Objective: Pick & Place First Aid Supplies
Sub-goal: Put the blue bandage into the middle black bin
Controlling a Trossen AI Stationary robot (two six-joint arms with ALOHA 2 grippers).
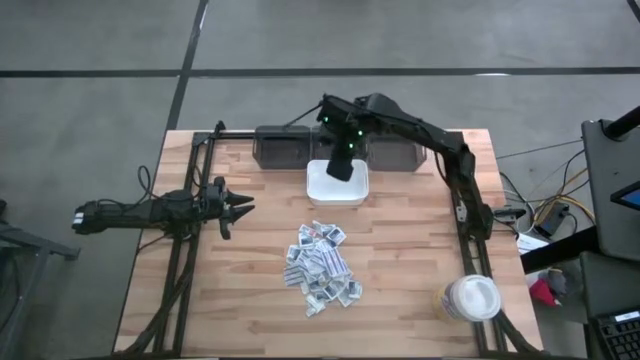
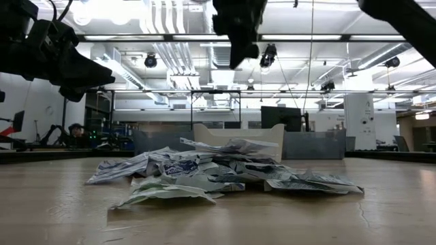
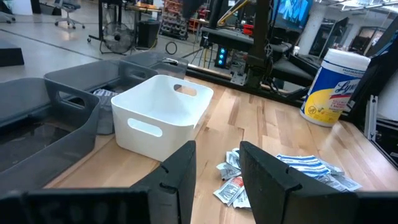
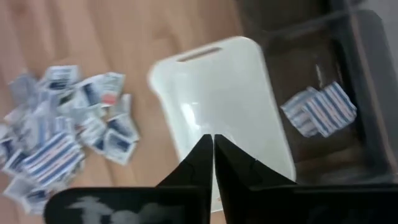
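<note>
From my station I had the right gripper [image 1: 341,170] poised over the white bin [image 1: 337,190] at the far middle of the table, its fingers pressed together with nothing between them that I could see. The sachets [image 1: 320,265] lay in a loose heap on the bare wood, nearer than that bin and just to its near side, so the next pick, as I judged it, meant bringing the right gripper back toward the near edge and down. The heap ran roughly from far-left to near-right. The left gripper [image 1: 235,205] waited at the left side of the table with its fingers spread, pointing right toward the heap; I judged the right one the closer of the two. A few striped sachets [image 4: 320,109] already sat in the grey bin [image 1: 395,152] behind the white one. On the white round tub [image 3: 339,84] at the near right corner I could read only the start of a word, "Ly", on a yellow label; the print on the sachets was too small for me to make out.
</note>
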